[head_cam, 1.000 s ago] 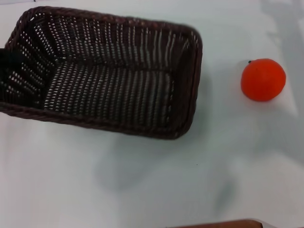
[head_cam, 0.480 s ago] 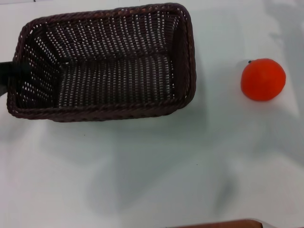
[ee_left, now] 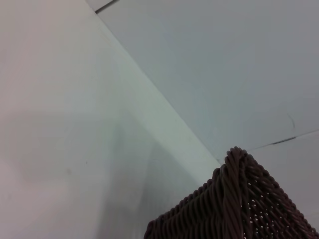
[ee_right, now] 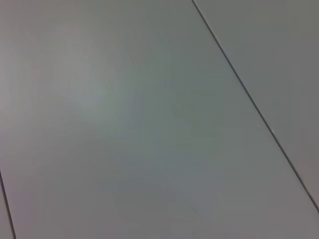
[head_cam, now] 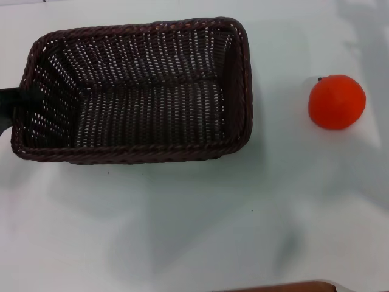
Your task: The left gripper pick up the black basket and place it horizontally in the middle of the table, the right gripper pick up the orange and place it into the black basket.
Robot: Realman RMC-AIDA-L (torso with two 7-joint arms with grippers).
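The black basket (head_cam: pixel 140 27) lies lengthwise across the table (head_cam: pixel 194 213), left of the middle, with its open side up. My left gripper (head_cam: pixel 12 100) shows as a flat black bar at the basket's left short wall and grips that wall. A corner of the woven rim also shows in the left wrist view (ee_left: pixel 239 199). The orange (head_cam: pixel 337 101) sits on the table to the right of the basket, well apart from it. My right gripper is out of view; the right wrist view shows only a plain pale surface.
A brown edge (head_cam: pixel 285 286) runs along the near side of the table at the bottom of the head view. Soft shadows fall on the table in front of the basket.
The basket has turned from a slanted pose to level and lengthwise, then shifted slightly toward me, with the left gripper still on its left wall. The orange has not moved.
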